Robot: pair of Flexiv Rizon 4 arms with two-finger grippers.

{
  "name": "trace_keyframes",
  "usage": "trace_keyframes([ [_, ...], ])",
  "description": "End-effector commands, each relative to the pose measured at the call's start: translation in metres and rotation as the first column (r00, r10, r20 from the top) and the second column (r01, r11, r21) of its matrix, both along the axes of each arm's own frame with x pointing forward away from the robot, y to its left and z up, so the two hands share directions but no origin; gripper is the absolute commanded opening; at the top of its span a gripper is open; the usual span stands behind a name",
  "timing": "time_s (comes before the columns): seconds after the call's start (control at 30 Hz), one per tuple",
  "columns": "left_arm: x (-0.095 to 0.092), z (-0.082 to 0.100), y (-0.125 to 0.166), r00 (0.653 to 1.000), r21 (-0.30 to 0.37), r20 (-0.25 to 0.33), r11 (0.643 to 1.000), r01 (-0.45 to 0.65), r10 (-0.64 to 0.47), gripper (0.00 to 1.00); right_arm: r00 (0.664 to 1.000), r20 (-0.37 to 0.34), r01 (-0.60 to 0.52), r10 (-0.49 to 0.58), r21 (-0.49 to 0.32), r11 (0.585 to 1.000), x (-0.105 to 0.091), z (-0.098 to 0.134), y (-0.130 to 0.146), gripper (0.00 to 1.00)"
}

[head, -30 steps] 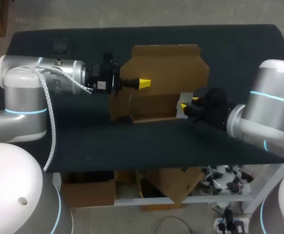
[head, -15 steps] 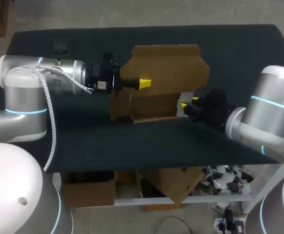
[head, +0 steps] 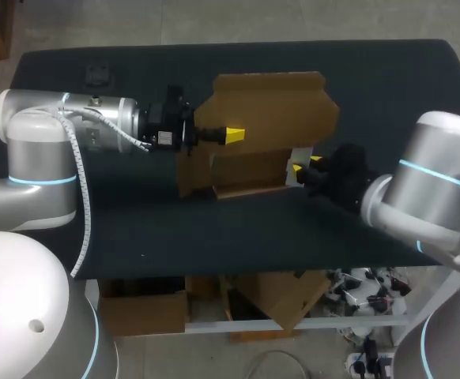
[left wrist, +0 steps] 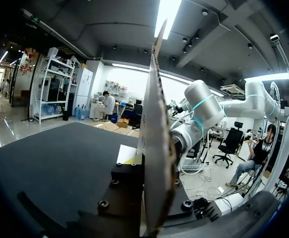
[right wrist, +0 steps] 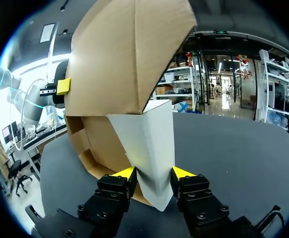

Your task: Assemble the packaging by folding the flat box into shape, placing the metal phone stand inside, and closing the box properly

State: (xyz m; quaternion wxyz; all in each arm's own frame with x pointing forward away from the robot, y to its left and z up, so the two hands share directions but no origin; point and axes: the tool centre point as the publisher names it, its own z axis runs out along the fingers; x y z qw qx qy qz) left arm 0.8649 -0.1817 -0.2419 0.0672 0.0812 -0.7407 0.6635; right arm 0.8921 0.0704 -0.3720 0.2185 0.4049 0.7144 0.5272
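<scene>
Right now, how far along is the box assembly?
Partly shaped: the cardboard box stands half folded, one panel raised. In hand: the left end effector clamps that panel, the right end effector pinches the white flap. Left: finish folding, put the stand in, close it; no stand shows inside.

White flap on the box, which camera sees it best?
Right wrist view: the white flap is big and close, pinched between the fingers. Head view shows a sliver; left wrist view sees mainly the box edge-on.
</scene>
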Motion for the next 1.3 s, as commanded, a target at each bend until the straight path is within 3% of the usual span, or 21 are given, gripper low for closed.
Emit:
trace_keyframes([
  [0.03, -0.001, -0.006, -0.001, 1.0, 0.0, -0.001, 1.0, 0.003, -0.003, 0.0, 0.993, 0.013, 0.115, -0.114, -0.045, 0.992, 0.007, 0.0, 0.007, 0.46],
  [0.97, -0.001, -0.006, -0.001, 1.0, 0.0, -0.001, 1.0, 0.003, -0.003, 0.0, 0.996, 0.026, 0.084, -0.083, -0.057, 0.995, 0.026, -0.006, 0.008, 0.42],
  [1.3, -0.001, -0.006, -0.001, 1.0, 0.0, -0.001, 1.0, 0.003, -0.003, 0.0, 0.996, 0.031, 0.088, -0.086, -0.049, 0.995, 0.027, -0.007, 0.006, 0.31],
])
